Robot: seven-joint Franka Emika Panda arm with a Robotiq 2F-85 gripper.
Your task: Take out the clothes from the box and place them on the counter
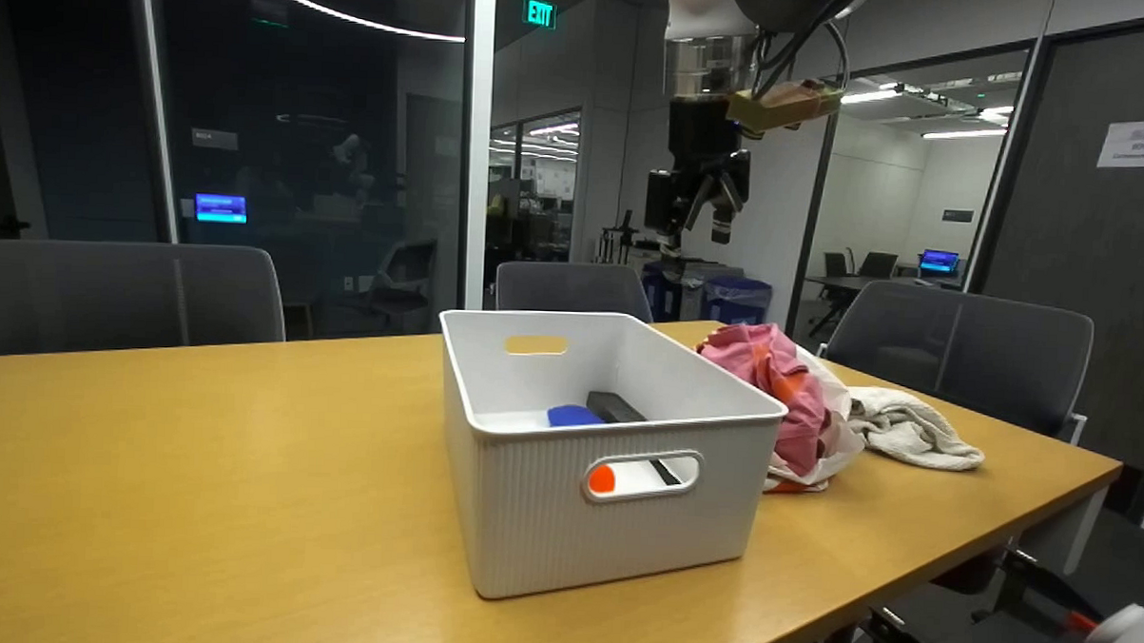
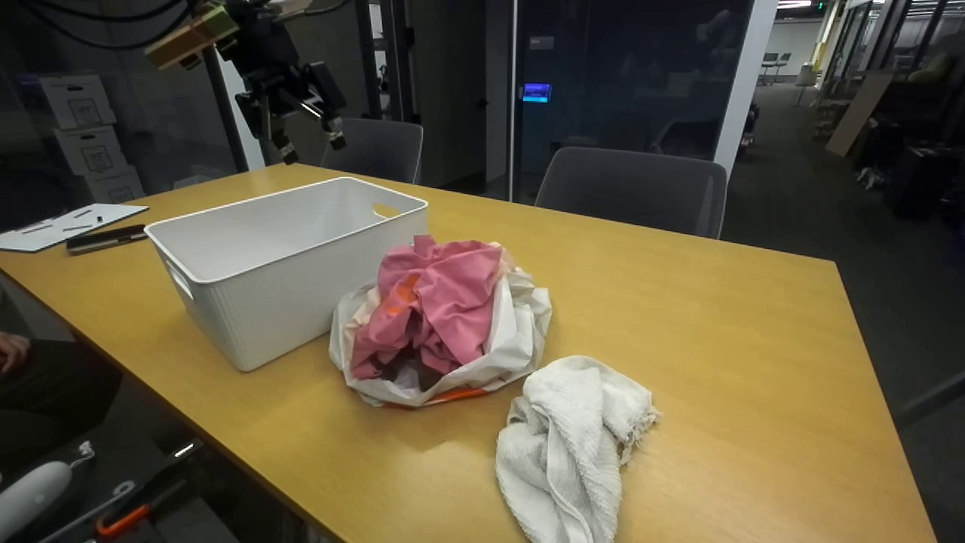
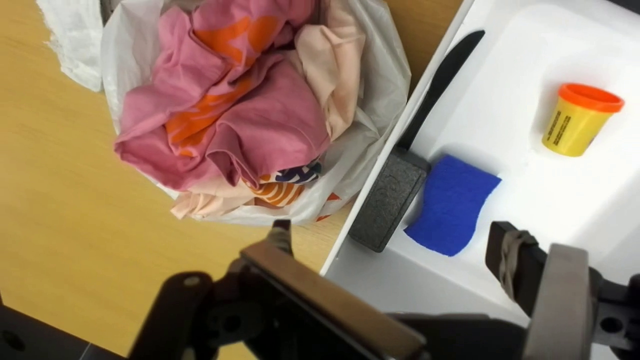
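The white box (image 1: 546, 520) stands on the wooden table (image 1: 242, 500); it also shows in an exterior view (image 2: 294, 302) and the wrist view (image 3: 400, 282). Pink and orange clothes (image 2: 452, 302) lie bunched in a white plastic bag (image 2: 520, 324) beside the box, on the table; the clothes also show in the wrist view (image 3: 270, 130). A white towel (image 2: 562, 445) lies on the table past the bag. No clothes show in the visible part of the box. My gripper (image 3: 392, 230) is open and empty, high above the box's end; it shows in both exterior views (image 1: 696, 238) (image 2: 311, 147).
In the box lie a blue piece (image 3: 452, 205), a dark grey block (image 3: 390, 200), a black knife (image 3: 442, 82) and a yellow tub (image 3: 572, 127) with an orange lid. A white sheet (image 2: 68, 226) and a dark bar (image 2: 105, 239) lie beyond the box. Chairs (image 2: 633, 188) surround the table.
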